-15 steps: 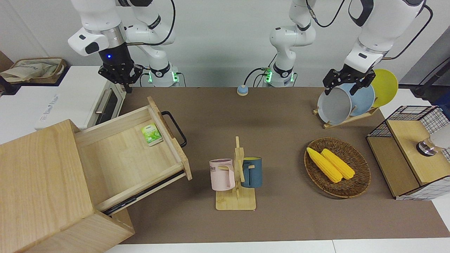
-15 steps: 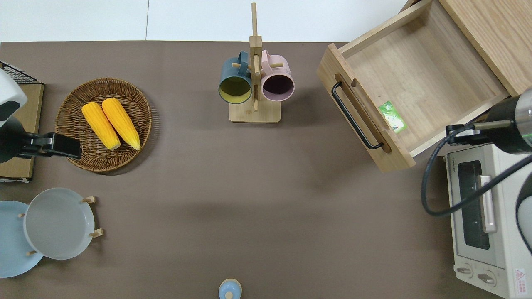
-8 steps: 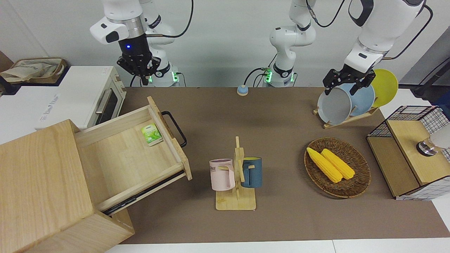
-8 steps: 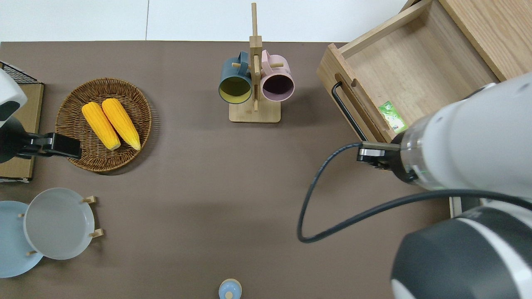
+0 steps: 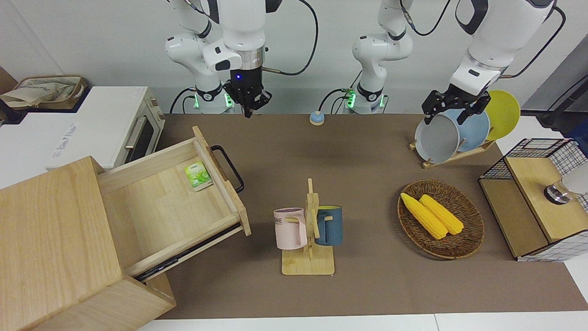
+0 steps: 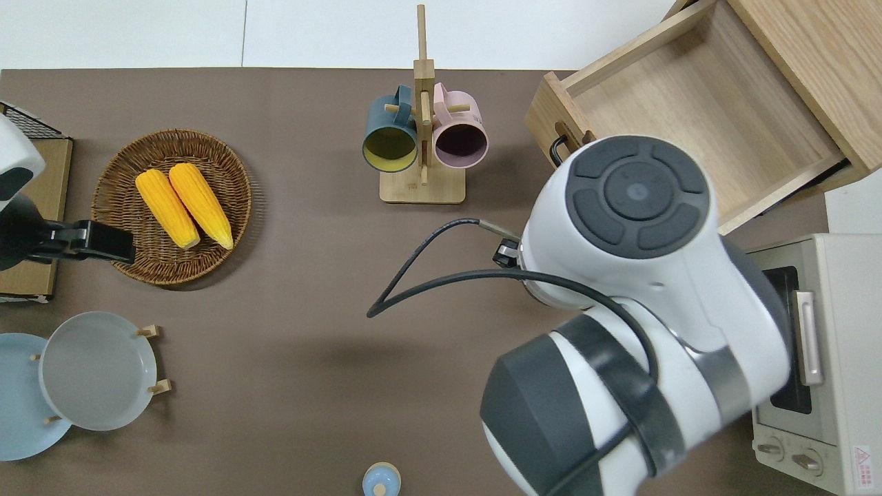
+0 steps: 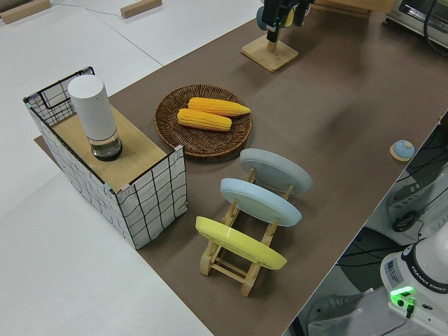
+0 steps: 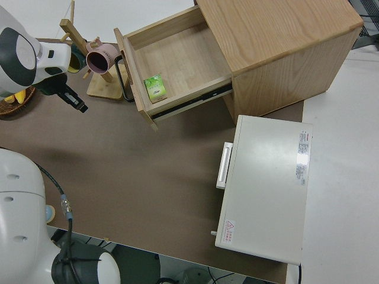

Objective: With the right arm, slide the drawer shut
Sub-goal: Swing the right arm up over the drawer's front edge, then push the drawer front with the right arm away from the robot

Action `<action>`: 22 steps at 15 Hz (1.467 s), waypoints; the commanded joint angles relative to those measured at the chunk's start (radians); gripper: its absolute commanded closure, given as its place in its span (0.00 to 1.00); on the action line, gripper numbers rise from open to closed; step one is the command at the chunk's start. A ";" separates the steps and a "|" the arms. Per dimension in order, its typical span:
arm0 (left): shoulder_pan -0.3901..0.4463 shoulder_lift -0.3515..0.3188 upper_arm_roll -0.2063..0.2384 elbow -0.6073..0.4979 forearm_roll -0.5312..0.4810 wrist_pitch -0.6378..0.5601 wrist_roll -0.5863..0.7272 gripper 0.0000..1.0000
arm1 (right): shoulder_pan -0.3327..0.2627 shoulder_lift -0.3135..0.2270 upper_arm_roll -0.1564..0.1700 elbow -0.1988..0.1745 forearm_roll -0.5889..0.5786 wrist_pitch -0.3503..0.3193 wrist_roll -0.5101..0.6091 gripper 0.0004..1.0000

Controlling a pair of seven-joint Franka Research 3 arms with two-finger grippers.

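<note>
The pale-wood drawer (image 5: 161, 207) stands pulled out of its big wooden box (image 5: 55, 248), with its black loop handle (image 5: 228, 168) facing the table's middle. A green packet (image 5: 198, 175) lies inside it near the front panel. The drawer also shows in the right side view (image 8: 177, 59) and the overhead view (image 6: 689, 117). My right gripper (image 5: 248, 108) hangs in the air. In the right side view (image 8: 77, 103) it is off the drawer's front, apart from the handle (image 8: 121, 77). In the overhead view my own arm hides it. My left arm is parked.
A mug rack (image 5: 308, 230) with a pink and a blue mug stands near the drawer's front. A white toaster oven (image 5: 105, 128) sits beside the box, nearer to the robots. A corn basket (image 5: 441, 218), a plate rack (image 5: 452, 133) and a wire crate (image 5: 533, 202) stand toward the left arm's end.
My right arm has swung from over the toaster oven toward the table's middle, and now covers the drawer's front corner in the overhead view. The drawer has not moved.
</note>
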 commanded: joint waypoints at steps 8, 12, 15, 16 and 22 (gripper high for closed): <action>0.004 0.011 -0.006 0.026 0.017 -0.020 0.010 0.01 | -0.034 0.091 -0.045 -0.099 -0.010 0.301 0.378 1.00; 0.004 0.011 -0.006 0.024 0.017 -0.020 0.010 0.01 | -0.046 0.112 -0.056 -0.096 -0.008 0.368 0.371 1.00; 0.004 0.011 -0.006 0.026 0.017 -0.020 0.010 0.01 | -0.063 0.123 -0.056 -0.090 -0.007 0.368 0.314 1.00; 0.004 0.011 -0.006 0.024 0.017 -0.020 0.010 0.01 | -0.071 0.125 -0.056 -0.090 -0.010 0.368 0.308 1.00; 0.004 0.011 -0.006 0.026 0.017 -0.020 0.010 0.01 | -0.129 0.132 -0.058 -0.079 -0.010 0.368 0.284 1.00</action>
